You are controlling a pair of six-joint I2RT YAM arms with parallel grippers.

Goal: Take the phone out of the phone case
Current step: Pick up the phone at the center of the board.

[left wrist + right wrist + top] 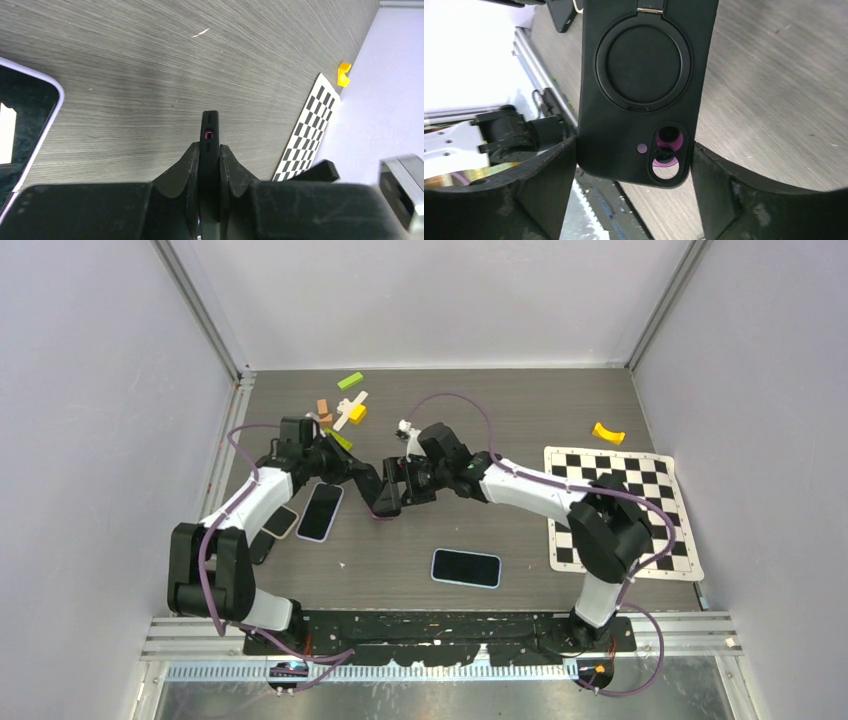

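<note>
**1. Left zone.** Three phones lie flat on the table (520, 410) beside the left arm. One is a tan-rimmed phone (281, 521). Just right of it is a pale-rimmed phone (320, 511), screen up. Behind them sits a cluster of coloured blocks (342, 408).

**2. Centre.** The left gripper (386, 498) and the right gripper (415, 483) meet above the table.
- **Left gripper:** the jaws are pinched narrow on the thin edge of the phone case (210, 125), which is held edge-on. A purple opening shows in that edge.
- **Case back:** in the right wrist view the back of the case faces the camera. It is plain black and carries a round ring stand (644, 62) with a small metal hinge at its top.
- **Phone:** the purple phone (667, 165) shows through the camera cut-out, so it is seated inside the case.
- **Right gripper:** its fingers (724, 185) stand wide, one at each long edge of the case. Whether they press on it cannot be told.

**3. Centre, near side.** A blue-rimmed phone (466, 567) lies flat, screen up, well apart from both grippers.

**4. Right zone.** A yellow piece (608, 433) rests near the far right. A black-and-white checkerboard sheet (620, 510) lies flat just in front of it, under the right arm's elbow.
</note>
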